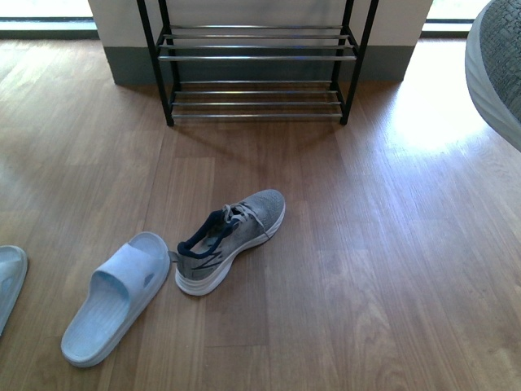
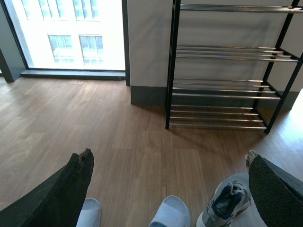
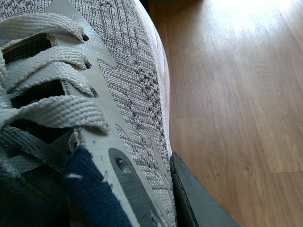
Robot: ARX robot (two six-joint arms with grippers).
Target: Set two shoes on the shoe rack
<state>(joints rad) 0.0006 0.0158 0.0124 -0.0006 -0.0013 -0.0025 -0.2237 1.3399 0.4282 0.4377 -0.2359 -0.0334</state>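
Right hand [image 3: 142,189] clamped on grey sneaker [image 1: 498,65], held aloft far right; shoe rack [image 1: 257,57] sat ahead-left of it. Left hand [image 2: 168,158] fingers apart, empty, well away from second sneaker [image 2: 225,205].

Daylight from the window [image 2: 71,35] glares off the floor [image 1: 431,114].

In the front view, a grey sneaker [image 1: 498,69] at the upper right is cut off by the frame's edge, showing only some knit and sole. At the lower left edge a pale blue slide [image 1: 10,281] is mostly cropped. The rack [image 1: 256,57] loses its top at the upper edge.

In the right wrist view the grey sneaker overflows the frame and hides all but one dark finger [image 3: 194,201]. In the left wrist view the other slide [image 2: 170,213] is cut off by the frame's edge.
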